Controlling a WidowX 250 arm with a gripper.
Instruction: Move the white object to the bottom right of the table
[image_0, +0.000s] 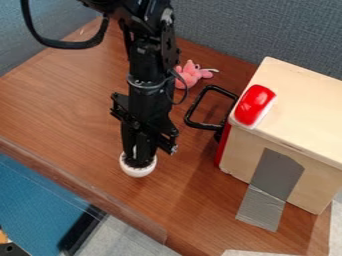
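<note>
The black gripper (138, 159) hangs straight down left of centre in the camera view, low over the wooden table. Its lower end meets a small round white object (137, 172), bowl-like in shape, near the table's front left edge. The tip covers the object's middle and back; the white rim shows at the front and sides. Whether the object is held or touches the table cannot be made out.
A wooden box (300, 120) with grey tape and a red-and-white item (254, 105) on top stands at the right. A black handle-like frame (208, 107) juts from its left side. Behind the arm lies a pink plush toy (190, 75). The table edge (87, 192) runs along the lower left.
</note>
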